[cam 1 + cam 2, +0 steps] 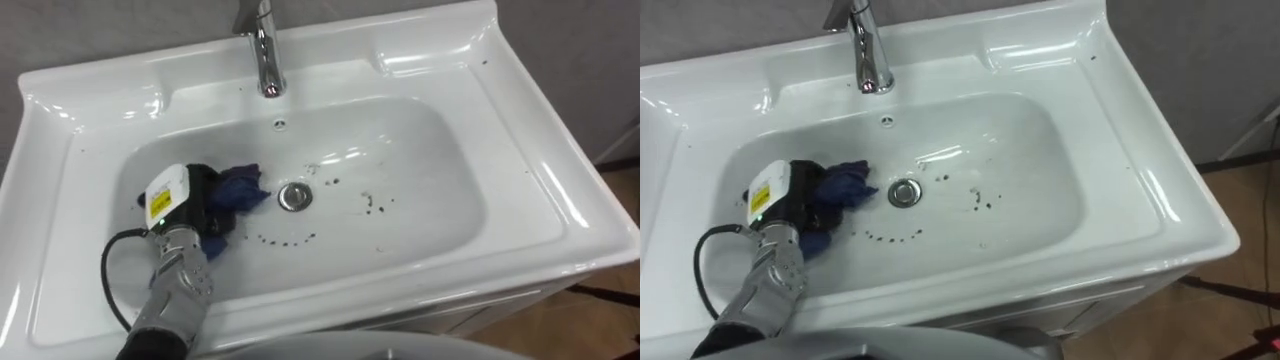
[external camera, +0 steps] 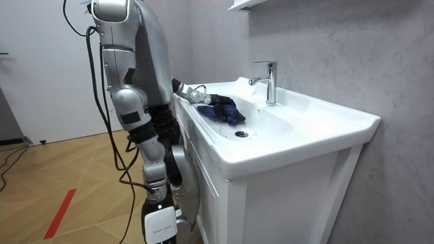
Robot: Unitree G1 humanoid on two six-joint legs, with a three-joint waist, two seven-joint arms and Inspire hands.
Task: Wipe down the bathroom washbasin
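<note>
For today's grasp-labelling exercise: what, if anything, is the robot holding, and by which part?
The left hand grips the blue cloth by its bunched left end, down in the basin.

The left hand (image 1: 798, 208) reaches into the white basin (image 1: 1120, 150) from its near-left corner and rests on a bunched blue cloth (image 1: 846, 184) near the left edge, just left of the drain (image 1: 904, 193). Dark specks (image 1: 980, 203) dot the bowl right of the drain; the tap (image 1: 868, 50) stands at the far edge.
</note>
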